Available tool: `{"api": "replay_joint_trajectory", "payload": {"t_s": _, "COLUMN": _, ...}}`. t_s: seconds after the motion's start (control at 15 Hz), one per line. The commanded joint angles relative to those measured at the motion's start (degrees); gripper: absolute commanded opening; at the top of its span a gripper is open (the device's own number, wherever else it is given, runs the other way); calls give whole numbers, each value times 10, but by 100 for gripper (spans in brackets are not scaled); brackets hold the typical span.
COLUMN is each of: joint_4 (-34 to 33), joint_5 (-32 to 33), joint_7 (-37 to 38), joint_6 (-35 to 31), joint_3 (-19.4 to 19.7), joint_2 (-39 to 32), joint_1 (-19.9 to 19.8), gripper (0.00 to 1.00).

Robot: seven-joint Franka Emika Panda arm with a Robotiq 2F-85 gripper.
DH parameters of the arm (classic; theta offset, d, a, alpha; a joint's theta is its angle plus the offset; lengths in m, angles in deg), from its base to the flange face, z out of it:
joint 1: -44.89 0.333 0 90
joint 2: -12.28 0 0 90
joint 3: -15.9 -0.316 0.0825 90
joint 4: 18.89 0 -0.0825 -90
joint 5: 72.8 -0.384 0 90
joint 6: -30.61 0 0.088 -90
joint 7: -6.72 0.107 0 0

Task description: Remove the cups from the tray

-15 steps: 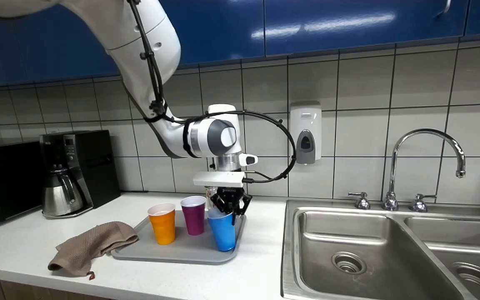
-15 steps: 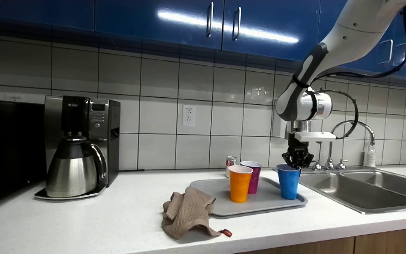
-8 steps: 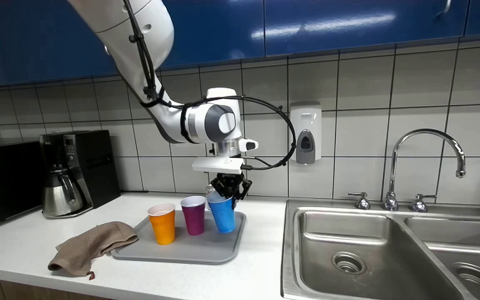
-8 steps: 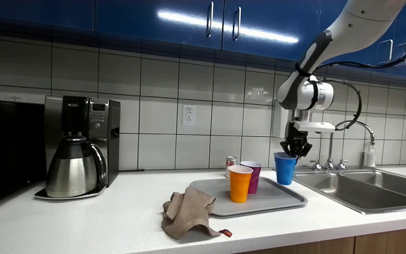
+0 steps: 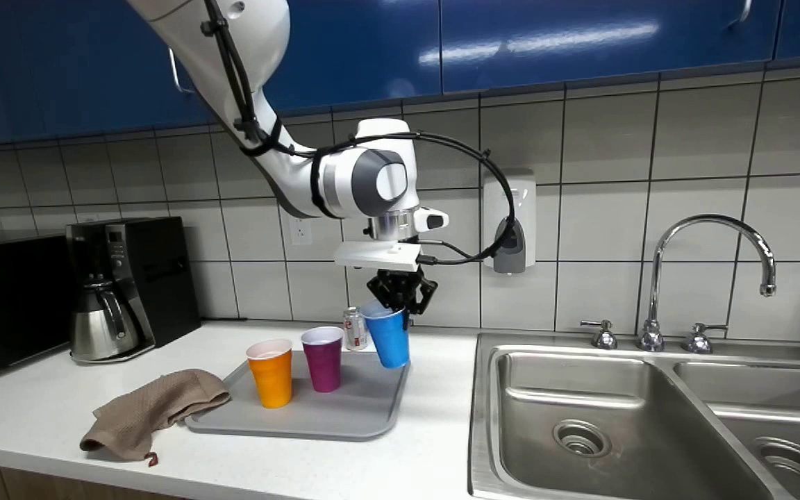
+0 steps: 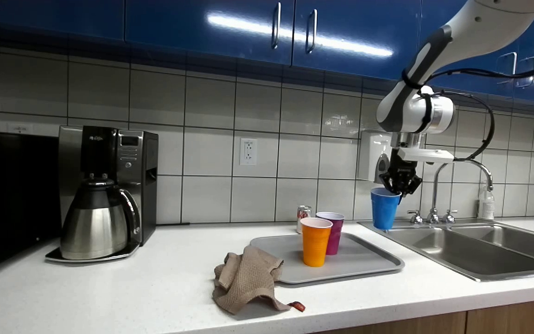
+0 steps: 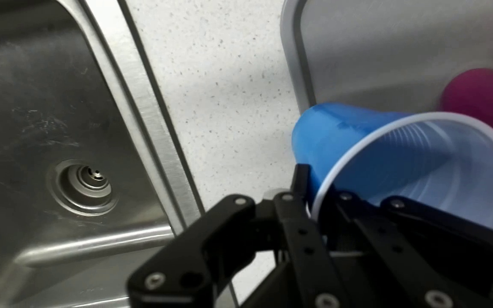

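Blue cabinets [image 6: 211, 37] are hanging over a white speckled countertop [image 6: 155, 283], and a double-basin steel sink [image 5: 483, 417] is sitting in it. A coffee maker [image 5: 157, 285] is standing well apart from me. A gray tray [image 6: 359, 262] is lying near the sink, with a brown waffle-weave towel [image 5: 157, 410] bunching at its opposite end. With my gripper [image 7: 317, 192] I am holding a blue plastic cup [image 6: 384, 211]: my fingers [image 7: 300, 182] are pinching its rim, one inside and one outside. The cup is hanging tilted in the air near the tray's sink-side edge. An orange plastic cup [image 5: 271, 378] and a purple plastic cup [image 5: 325, 364] are standing on the tray, near each other. Behind the tray a soda can [image 5: 355, 330] is standing.
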Motion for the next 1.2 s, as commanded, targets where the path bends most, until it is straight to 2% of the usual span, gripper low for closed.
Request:
{"api": "replay_joint_trajectory", "payload": {"t_s": 0.0, "joint_4": 16, "joint_5": -10, "joint_7": -19, "joint_6": -7, "joint_3": 6, "joint_2": 21, "joint_1": -19, "gripper": 1}}
{"api": "replay_joint_trajectory", "payload": {"t_s": 0.47, "joint_4": 15, "joint_5": -12, "joint_7": -35, "joint_6": -11, "joint_3": 20, "joint_2": 9, "joint_1": -37, "gripper": 1}}
{"api": "replay_joint_trajectory", "payload": {"t_s": 1.13, "joint_4": 11, "joint_5": -35, "joint_7": -86, "joint_6": -15, "joint_3": 19, "joint_2": -33, "joint_1": -60, "gripper": 1}}
